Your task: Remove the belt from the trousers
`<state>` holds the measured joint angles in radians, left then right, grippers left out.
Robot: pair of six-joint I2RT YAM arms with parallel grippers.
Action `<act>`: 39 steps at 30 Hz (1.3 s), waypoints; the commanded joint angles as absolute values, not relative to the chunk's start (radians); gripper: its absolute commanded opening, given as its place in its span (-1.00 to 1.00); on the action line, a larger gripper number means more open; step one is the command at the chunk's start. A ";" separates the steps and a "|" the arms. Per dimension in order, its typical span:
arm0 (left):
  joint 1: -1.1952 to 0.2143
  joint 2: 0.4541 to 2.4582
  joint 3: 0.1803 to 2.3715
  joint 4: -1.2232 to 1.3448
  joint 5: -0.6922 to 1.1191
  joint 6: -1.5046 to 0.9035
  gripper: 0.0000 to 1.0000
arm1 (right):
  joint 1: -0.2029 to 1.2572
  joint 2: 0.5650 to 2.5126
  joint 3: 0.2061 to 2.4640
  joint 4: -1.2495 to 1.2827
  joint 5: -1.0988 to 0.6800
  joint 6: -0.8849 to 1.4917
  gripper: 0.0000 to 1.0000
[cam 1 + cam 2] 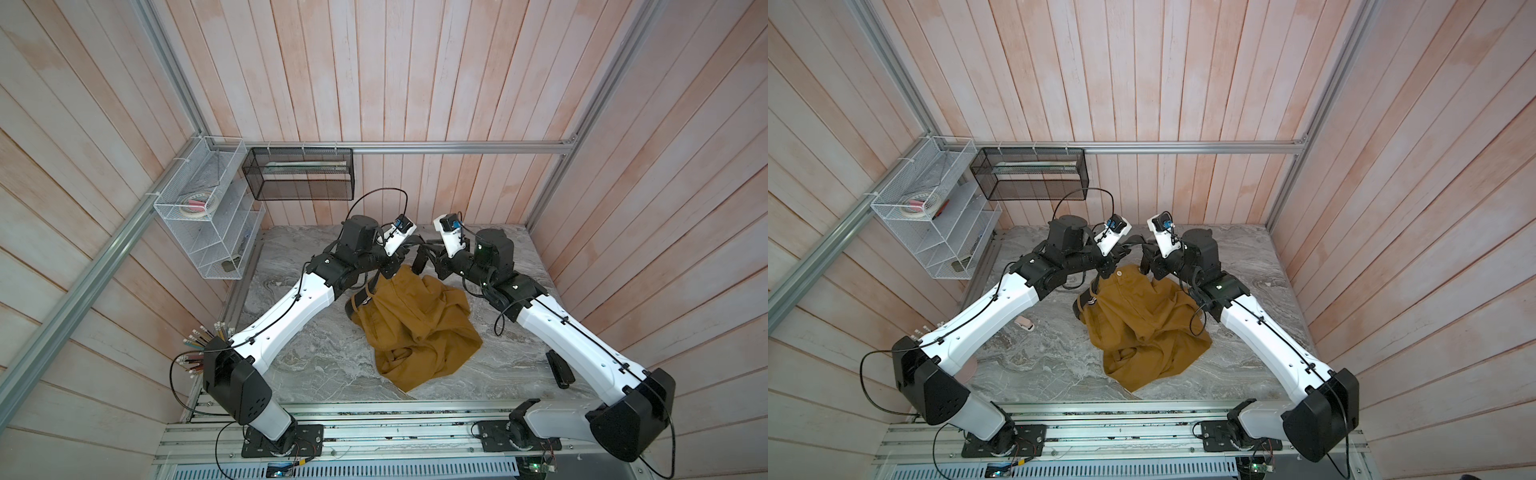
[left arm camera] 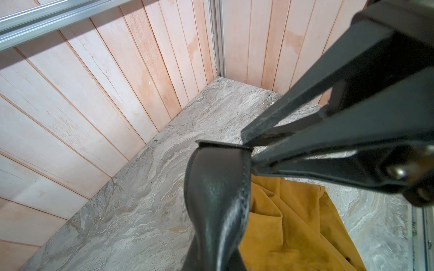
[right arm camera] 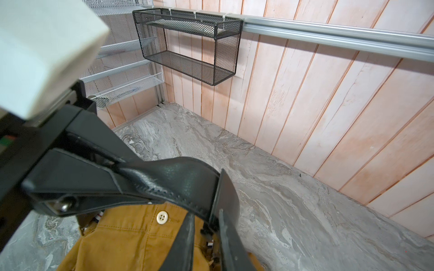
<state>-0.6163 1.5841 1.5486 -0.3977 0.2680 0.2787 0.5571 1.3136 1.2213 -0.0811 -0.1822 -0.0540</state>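
Above the trousers (image 1: pixel 419 328), left tool (image 2: pixel 246 143) pinches the belt (image 2: pixel 218 199) (right tool (image 3: pixel 206 231): grip unclear); white rack (image 1: pixel 165 196) holds tape (image 1: pixel 195 206).

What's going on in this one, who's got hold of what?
Both arms reach over the waist end of the trousers, which lie crumpled on the table. The left gripper is shut on the belt, holding it above the table. The right gripper has its fingers either side of the same strap; whether it grips is unclear. The belt is not yet out of the waist.
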 commanded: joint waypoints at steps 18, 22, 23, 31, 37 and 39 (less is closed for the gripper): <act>-0.626 1.603 1.589 -0.395 0.311 0.254 -1.00 | 0.554 1.368 1.243 -0.055 -0.199 -0.054 -0.63; -0.624 1.607 1.592 -0.399 0.309 0.254 -1.00 | 0.555 1.364 1.246 -0.061 -0.202 -0.054 -0.44; -0.626 1.610 1.594 -0.399 0.310 0.256 -1.00 | 0.555 1.364 1.247 -0.061 -0.202 -0.055 -0.44; -0.626 1.626 1.611 -0.411 0.311 0.254 -1.00 | 0.555 1.365 1.259 -0.071 -0.199 -0.058 -0.41; -0.626 1.635 1.617 -0.417 0.318 0.251 -1.00 | 0.555 1.371 1.264 -0.072 -0.195 -0.060 -0.51; -0.627 1.638 1.618 -0.419 0.318 0.252 -1.00 | 0.554 1.370 1.264 -0.071 -0.194 -0.060 -0.65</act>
